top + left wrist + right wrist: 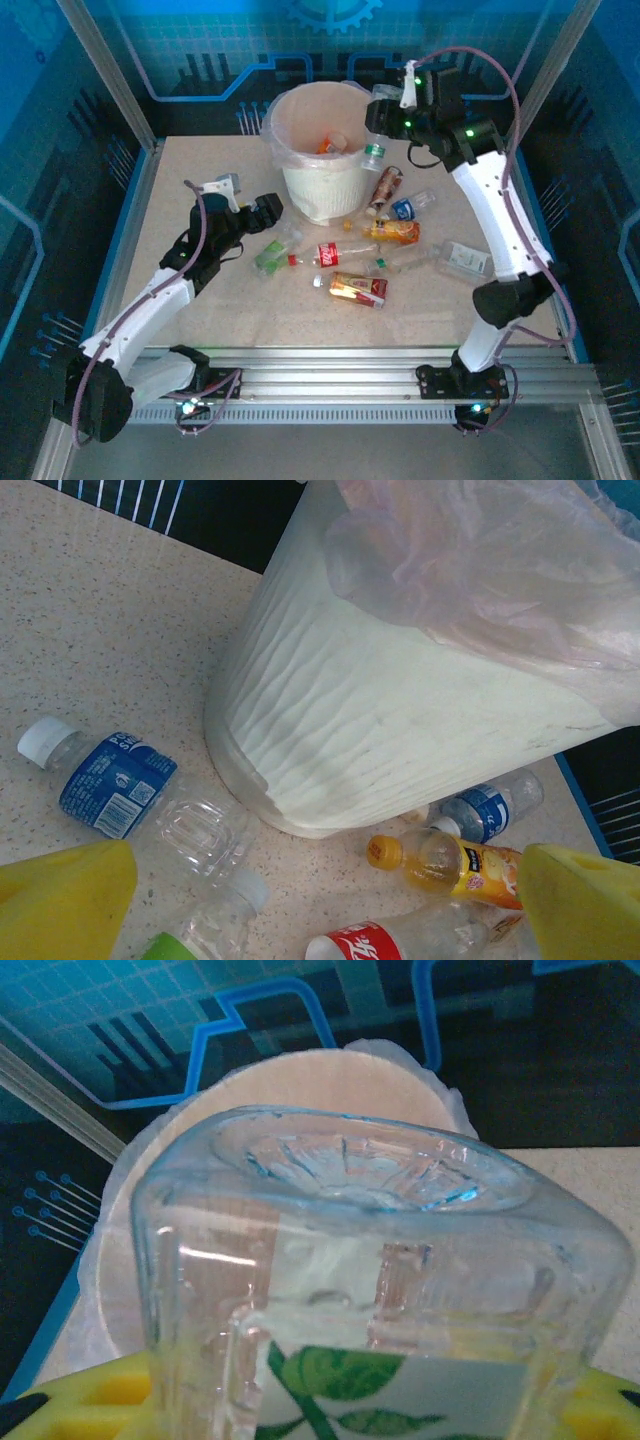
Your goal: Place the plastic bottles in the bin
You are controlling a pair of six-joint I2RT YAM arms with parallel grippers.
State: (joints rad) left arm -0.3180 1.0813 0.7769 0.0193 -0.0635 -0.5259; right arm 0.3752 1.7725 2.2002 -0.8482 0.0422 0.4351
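Grips a green-labelled bottle (380, 1260) in the right gripper (382, 122) at the bin's (310, 195) 3 o'clock rim; holds the left gripper (268, 208) fully spread, empty, at 8 o'clock.

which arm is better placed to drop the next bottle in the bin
right: the right gripper is shut on a green-labelled bottle at the bin rim; the left gripper is open above loose bottles
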